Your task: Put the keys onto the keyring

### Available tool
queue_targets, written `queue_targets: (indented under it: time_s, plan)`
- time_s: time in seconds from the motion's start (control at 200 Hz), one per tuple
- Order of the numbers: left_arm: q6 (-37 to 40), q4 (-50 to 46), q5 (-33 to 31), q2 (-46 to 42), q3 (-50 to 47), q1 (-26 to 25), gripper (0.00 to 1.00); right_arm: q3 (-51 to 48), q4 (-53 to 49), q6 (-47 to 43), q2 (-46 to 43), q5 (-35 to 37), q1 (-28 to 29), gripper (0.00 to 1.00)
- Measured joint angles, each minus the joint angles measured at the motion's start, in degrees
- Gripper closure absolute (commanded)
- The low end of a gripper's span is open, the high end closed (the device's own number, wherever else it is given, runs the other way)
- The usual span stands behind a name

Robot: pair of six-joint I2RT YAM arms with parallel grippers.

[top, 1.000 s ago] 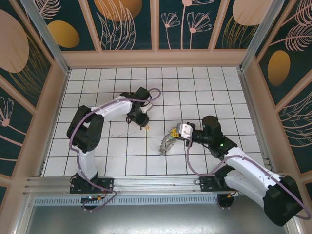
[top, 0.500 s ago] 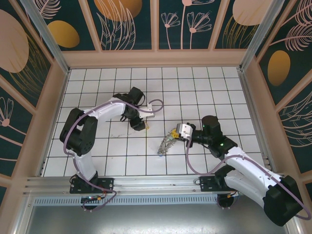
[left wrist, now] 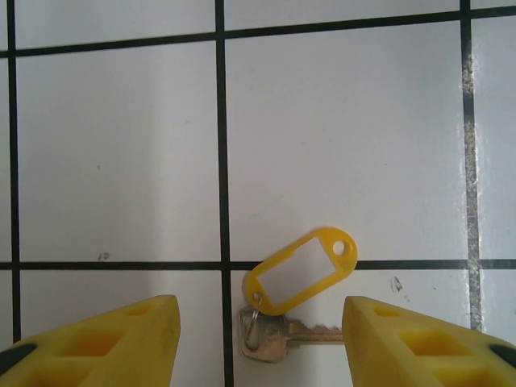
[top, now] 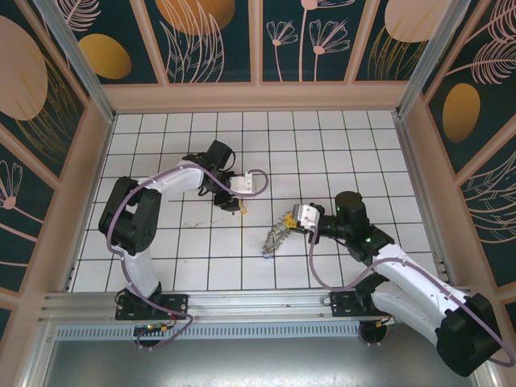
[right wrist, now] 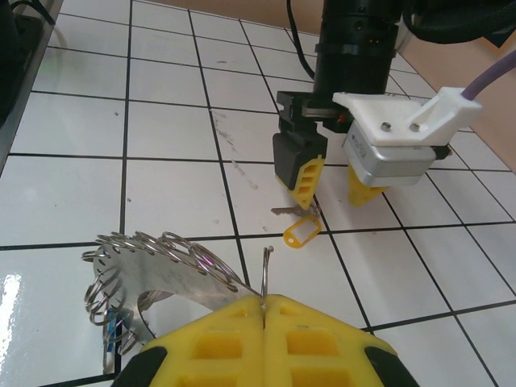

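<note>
Where the key lies: the yellow-tagged key rests flat on the white tile floor, beside a grout line, with its yellow tag slanting away from the blade.
Key's long axis: the blade runs across the left wrist view, from one finger toward the other. A straight pinch would likely meet it end-on, so the wrist may need turning.
Left gripper: spread wide and empty, one finger on each side of the key and poised over it. Contact cannot be told.
Keyring: lifted off the floor, near the key, toward the right arm.
Right gripper: clamped on the keyring's thin wire.
Nearer arm: the left, directly over the key.
</note>
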Motion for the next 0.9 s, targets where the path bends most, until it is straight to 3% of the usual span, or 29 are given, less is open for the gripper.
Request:
queue_targets:
  time_s: [0.35, 0.596, 0.716, 0.901]
  plan:
    - [1.2, 0.0, -0.1, 0.3, -0.7, 1.5, 0.49, 0.0, 0.0, 0.0, 0.0, 0.0, -1.2, 1.0]
    - [1.3, -1.2, 0.2, 5.2, 2.6, 1.7, 0.52, 0.0, 0.0, 0.2, 0.0, 0.1, -1.5, 1.0]
    - [1.5, -1.5, 0.2, 6.0, 3.4, 1.7, 0.61, 0.0, 0.0, 0.2, 0.0, 0.0, -1.5, 1.0]
    - [1.9, -1.7, 0.4, 6.9, 3.5, 1.7, 0.58, 0.0, 0.0, 0.2, 0.0, 0.1, -1.5, 1.0]
